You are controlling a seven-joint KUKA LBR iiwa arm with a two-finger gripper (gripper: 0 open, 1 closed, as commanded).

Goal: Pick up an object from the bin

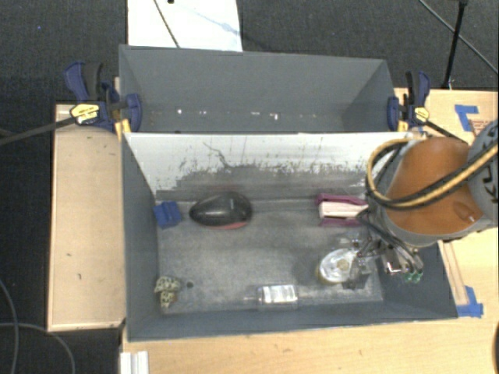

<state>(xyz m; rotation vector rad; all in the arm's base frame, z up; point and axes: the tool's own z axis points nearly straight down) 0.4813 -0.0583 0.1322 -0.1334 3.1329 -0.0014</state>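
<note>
Grey metal bin (257, 248), floor sparsely littered. Gripper (362, 265) hung low in near-right corner; whether open or closed, could not tell. Clear round thing (335, 268) lay just beside it, toward view's left. Pink box (341, 207) sat behind, by back wall.

The arm (488, 156) is cut off by the right edge, just past its orange cover (425, 189). The cover hides the right end of a pink box (340, 207) to its left. Below the cover, the tool (360, 266) blurs into a shiny round thing (337, 267); whether they touch is unclear. Far to the cover's lower left, a speckled lump (166, 291) is too small to identify.
</note>
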